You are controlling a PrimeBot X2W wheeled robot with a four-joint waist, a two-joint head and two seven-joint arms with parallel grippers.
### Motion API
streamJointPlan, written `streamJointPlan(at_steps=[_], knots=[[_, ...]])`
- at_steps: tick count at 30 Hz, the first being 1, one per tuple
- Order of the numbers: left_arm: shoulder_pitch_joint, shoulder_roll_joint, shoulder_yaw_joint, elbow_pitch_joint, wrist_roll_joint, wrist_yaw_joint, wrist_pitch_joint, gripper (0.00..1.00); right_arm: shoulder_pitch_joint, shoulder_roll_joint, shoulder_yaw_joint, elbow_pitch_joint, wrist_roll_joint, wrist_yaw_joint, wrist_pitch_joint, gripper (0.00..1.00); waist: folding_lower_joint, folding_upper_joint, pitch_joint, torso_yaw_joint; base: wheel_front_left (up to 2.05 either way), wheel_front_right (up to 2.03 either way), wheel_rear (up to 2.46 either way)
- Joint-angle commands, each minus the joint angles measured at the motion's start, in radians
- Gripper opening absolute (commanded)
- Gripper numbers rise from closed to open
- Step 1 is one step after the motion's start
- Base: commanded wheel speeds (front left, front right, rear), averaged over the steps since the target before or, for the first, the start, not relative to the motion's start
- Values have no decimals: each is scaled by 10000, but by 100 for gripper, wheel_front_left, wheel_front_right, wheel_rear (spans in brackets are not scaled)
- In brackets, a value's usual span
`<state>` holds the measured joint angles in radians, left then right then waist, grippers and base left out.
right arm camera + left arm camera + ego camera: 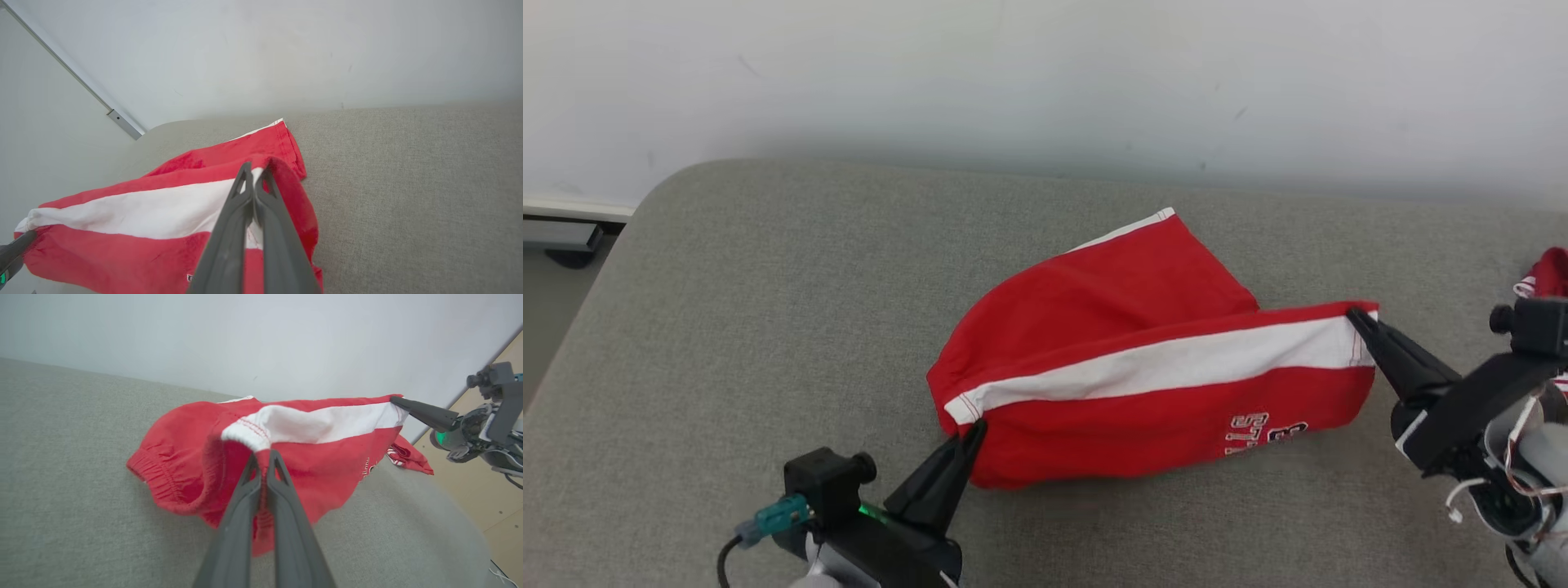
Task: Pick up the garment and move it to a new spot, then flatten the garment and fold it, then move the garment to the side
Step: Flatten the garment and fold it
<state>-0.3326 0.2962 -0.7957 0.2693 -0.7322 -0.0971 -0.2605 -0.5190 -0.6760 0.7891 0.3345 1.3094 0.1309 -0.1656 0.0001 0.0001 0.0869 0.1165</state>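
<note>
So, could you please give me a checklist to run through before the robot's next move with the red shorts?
1. The left gripper is shut on the waistband end of the shorts: ok.
2. The right gripper is shut on the hem end: ok.
3. The white stripe is stretched between both grips: ok.
4. The shorts lie flat on the grey cushion: not ok, near leg lifted, far leg splayed behind.
5. Both fabric layers are caught in each grip: cannot tell.
6. The other red garment is apart from the shorts: ok.

Open cushion (pixel 760 327) left of garment (pixel 1119 408)
</note>
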Motion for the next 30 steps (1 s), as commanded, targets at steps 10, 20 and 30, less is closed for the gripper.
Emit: streamJointPlan(at_steps=[10,20,30], knots=[[-1692,-739,366,1131,213,-297,-55,0,-2877,812,448,1851,-750,-5,751,0,-1,-1,1300,627,0,0,0],[-2798,-1230,299,1784,21,-326,-55,0,-5072,1500,1250,3523,-1243,-5,1088,0,-1,-1,2233,1018,0,0,0],[-3450,-1528,630,1789,135,-330,-56,0,-6732,2315,1965,5221,-1346,-5,846,0,-1,-1,3081,1424,0,0,0]])
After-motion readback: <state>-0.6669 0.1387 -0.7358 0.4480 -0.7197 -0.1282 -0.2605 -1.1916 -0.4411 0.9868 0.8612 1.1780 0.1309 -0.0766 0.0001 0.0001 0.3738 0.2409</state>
